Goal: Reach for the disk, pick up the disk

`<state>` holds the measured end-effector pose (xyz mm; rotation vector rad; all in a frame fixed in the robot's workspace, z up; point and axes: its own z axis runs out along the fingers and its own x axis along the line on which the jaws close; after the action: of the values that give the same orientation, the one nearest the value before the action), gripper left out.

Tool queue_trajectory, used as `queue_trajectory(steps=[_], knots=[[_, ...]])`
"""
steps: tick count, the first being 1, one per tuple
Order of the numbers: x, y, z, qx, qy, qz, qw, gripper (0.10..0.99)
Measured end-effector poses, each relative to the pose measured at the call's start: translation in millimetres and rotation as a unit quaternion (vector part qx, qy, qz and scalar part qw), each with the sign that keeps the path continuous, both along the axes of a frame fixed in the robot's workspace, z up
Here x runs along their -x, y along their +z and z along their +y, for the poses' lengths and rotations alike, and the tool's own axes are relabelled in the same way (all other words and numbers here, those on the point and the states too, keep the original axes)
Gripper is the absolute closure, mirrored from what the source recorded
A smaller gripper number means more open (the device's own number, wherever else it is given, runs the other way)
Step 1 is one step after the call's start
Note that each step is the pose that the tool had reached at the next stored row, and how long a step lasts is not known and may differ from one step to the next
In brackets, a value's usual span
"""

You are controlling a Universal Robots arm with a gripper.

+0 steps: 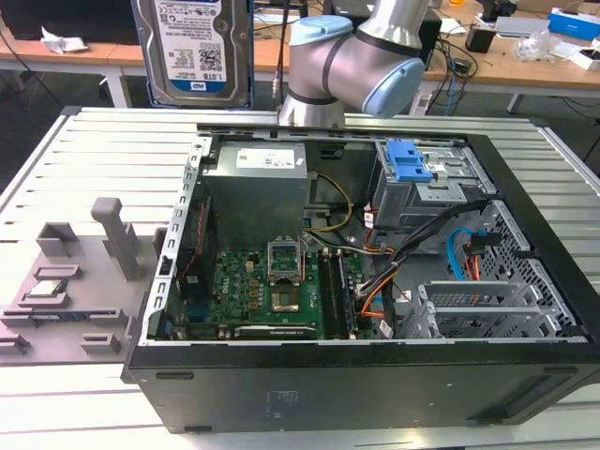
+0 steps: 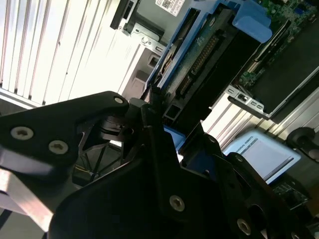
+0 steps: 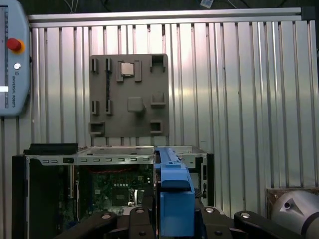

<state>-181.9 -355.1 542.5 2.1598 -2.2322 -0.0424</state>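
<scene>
Disk (image 1: pixel 192 47) — clamped within end effector (image 3: pixel 174 219).

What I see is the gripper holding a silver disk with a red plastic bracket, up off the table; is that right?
Almost. The bracket is blue, not red, as the first wrist view shows. The gripper does hold the silver disk up off the table.

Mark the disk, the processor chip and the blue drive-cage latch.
disk (image 1: pixel 192 37), exterior view, on its white label
processor chip (image 1: pixel 45 287), exterior view, on its silver top
blue latch (image 1: pixel 411 161), exterior view, its middle
</scene>
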Motion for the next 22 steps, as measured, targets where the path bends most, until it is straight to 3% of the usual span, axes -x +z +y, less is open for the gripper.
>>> queue_trajectory(steps=[6,9,13,15,18,22], knots=[[-13.6,-0.6,0.0,0.0,0.0,0.0,1.0,0.718],[-24.0,-1.5,0.0,-0.0057,0.0,0.0,1.0,0.718],[-37.7,-4.1,0.0,-0.0058,0.005,0.0,1.0,0.718],[-39.8,-5.6,0.0,-0.0058,0.005,0.0,1.0,0.718],[-45.6,-14.3,-0.1,-0.0058,0.005,0.0,1.0,0.718],[-46.0,-20.0,-2.2,-0.0058,0.005,0.0,1.0,0.718]])
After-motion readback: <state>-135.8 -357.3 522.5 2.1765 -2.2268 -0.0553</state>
